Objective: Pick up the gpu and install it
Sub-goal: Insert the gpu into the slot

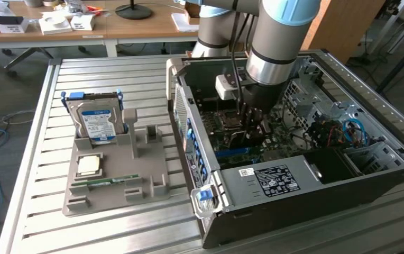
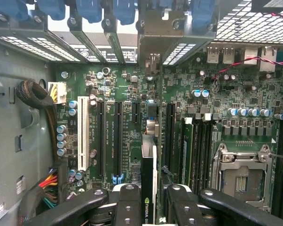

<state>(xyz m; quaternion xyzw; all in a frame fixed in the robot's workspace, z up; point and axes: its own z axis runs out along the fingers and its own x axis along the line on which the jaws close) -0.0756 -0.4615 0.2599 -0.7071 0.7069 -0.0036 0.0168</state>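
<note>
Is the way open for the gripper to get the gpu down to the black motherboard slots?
Likely yes: the gripper holds the gpu on edge over the motherboard, and nothing lies across the black slots.

what looks like an nvidia logo (image 2: 146,200) on the gpu (image 2: 148,172); nothing else legible.

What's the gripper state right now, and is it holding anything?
Gripper: closed on the gpu, which it holds edge-on over the motherboard.
</note>
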